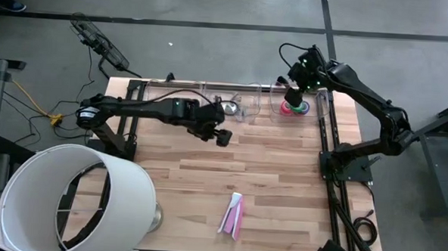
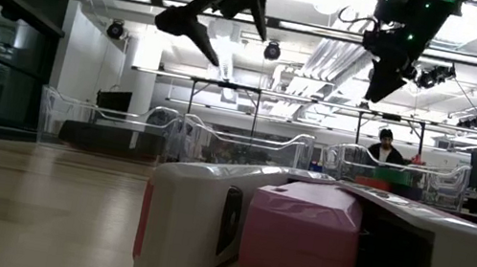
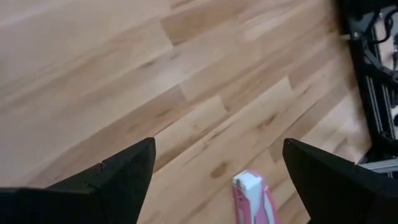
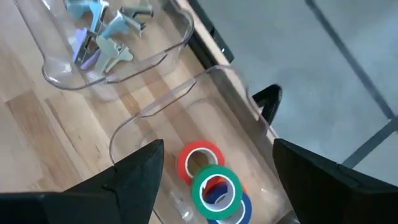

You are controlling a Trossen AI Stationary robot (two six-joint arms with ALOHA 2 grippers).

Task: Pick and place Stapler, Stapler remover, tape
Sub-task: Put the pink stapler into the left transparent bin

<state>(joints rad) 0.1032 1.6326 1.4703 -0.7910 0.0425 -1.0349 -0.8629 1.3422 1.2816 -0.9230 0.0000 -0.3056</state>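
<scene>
A pink and white stapler [image 1: 233,214] lies on its side on the wooden table near the front edge; it fills the foreground of the low view [image 2: 300,231]. My left gripper [image 1: 222,137] hangs open and empty above mid-table, and the stapler's end [image 3: 249,190] shows beyond its fingers. My right gripper [image 1: 292,94] is open and empty above the far-right clear tray [image 4: 249,106]. A red tape roll [image 4: 200,158] and a green roll [image 4: 216,186] on a blue one lie in that tray. Blue-grey staple removers [image 4: 99,37] lie in the neighbouring clear tray.
Clear plastic trays [image 1: 236,103] stand in a row along the table's far edge. A large white cylindrical shade [image 1: 69,202] lies at the front left corner. Dark frame rails [image 1: 330,168] run along the right edge. A person [image 2: 381,150] sits far behind the table.
</scene>
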